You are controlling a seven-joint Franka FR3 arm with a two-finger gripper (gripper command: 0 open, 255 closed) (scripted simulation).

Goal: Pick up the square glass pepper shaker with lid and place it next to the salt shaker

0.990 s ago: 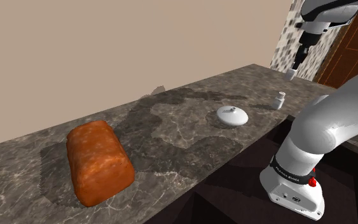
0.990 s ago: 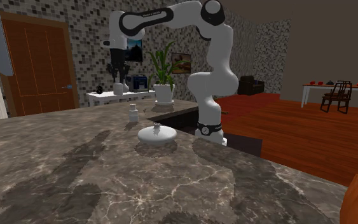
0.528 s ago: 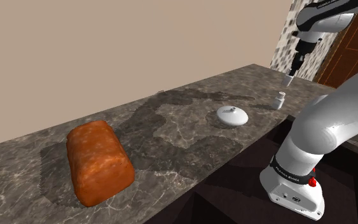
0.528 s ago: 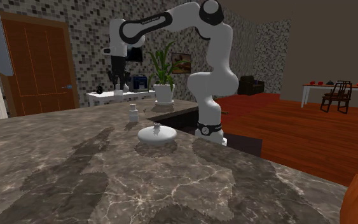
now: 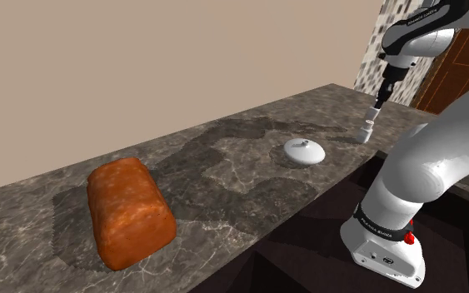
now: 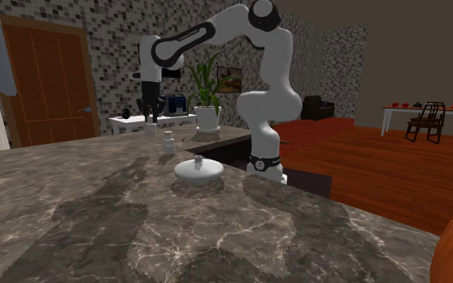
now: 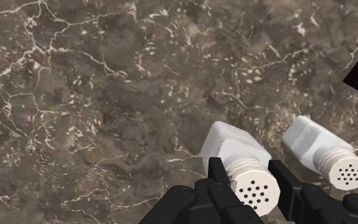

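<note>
My gripper is shut on a white square pepper shaker with a round perforated lid; the black fingers clasp it just below the lid. It hangs low over the dark marble countertop. Close beside it stands the salt shaker, a similar white shaker, apart from the held one. In the shoulder view the gripper holds the pepper shaker just above and behind the salt shaker. In the second exterior view the gripper is to the left of the salt shaker.
A white lidded dish sits on the counter between the shakers and a brown bread loaf. The counter's edge runs close by the salt shaker, with the arm's stand below it. A wall backs the counter.
The gripper has come down with the pepper shaker, from high above the counter's end to just beside the salt shaker. The salt shaker, dish and loaf have not moved.
</note>
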